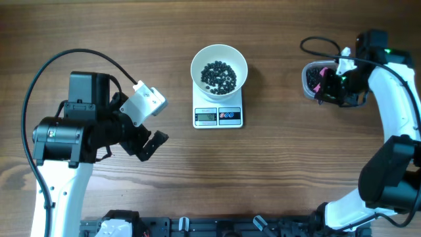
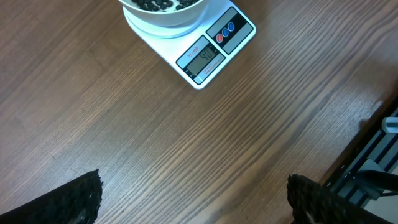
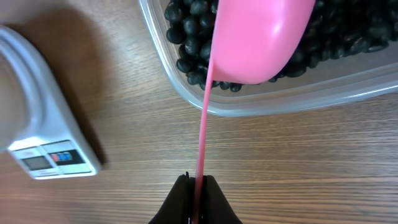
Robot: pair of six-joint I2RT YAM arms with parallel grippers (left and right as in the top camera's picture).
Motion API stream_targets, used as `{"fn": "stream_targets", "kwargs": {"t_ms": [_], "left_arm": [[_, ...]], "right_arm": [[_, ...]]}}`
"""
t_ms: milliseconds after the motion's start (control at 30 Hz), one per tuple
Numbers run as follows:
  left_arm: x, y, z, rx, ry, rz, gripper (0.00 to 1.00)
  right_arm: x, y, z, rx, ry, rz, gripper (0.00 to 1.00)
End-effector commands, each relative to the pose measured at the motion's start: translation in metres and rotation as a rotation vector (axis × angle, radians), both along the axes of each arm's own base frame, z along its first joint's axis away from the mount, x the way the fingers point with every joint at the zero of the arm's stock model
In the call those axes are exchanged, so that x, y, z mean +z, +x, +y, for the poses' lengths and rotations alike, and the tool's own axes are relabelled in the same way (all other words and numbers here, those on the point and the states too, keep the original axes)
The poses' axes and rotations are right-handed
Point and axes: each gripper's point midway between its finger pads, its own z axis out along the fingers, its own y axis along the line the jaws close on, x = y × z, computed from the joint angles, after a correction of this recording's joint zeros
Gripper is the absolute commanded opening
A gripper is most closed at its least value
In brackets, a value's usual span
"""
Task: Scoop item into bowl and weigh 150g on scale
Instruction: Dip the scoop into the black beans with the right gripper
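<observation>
The white bowl (image 1: 219,66) sits on the white scale (image 1: 218,116) at the table's middle back, with a thin layer of black beans (image 1: 218,76) inside. In the left wrist view the scale (image 2: 211,56) shows its lit display, with the bowl (image 2: 163,15) at the top edge. My right gripper (image 3: 196,182) is shut on the thin handle of a pink scoop (image 3: 258,37), whose bowl rests over the black beans (image 3: 186,37) in a clear plastic tub (image 3: 273,99). My left gripper (image 2: 193,199) hangs open over bare wood, well short of the scale.
The clear tub (image 1: 322,82) stands at the far right, under the right arm (image 1: 395,99). The left arm (image 1: 85,128) occupies the left side. A black rack (image 2: 373,168) runs along the table's near edge.
</observation>
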Motion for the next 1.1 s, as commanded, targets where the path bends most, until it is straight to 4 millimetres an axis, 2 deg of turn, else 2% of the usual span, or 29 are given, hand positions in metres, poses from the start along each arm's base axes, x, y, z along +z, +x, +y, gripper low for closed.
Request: {"fn": "stream_targets", "kwargs": {"t_ms": [0,367,800,1067], "left_arm": [[0.005,-0.001,-0.002,0.001,-0.023,-0.012,1.00],[0.005,-0.001,-0.002,0.001,-0.023,-0.012,1.00],[0.005,-0.001,-0.002,0.001,-0.023,-0.012,1.00],[0.005,-0.001,-0.002,0.001,-0.023,-0.012,1.00]], "right_arm": [[0.002,-0.001,0.006,-0.054,0.137,0.007,0.04],[0.001,-0.010,-0.022,-0.141,0.144,0.029,0.04],[0.000,-0.006,-0.024,-0.117,0.136,0.005,0.04],[-0.019,-0.001,-0.021,-0.120,0.178,0.041,0.04]]}}
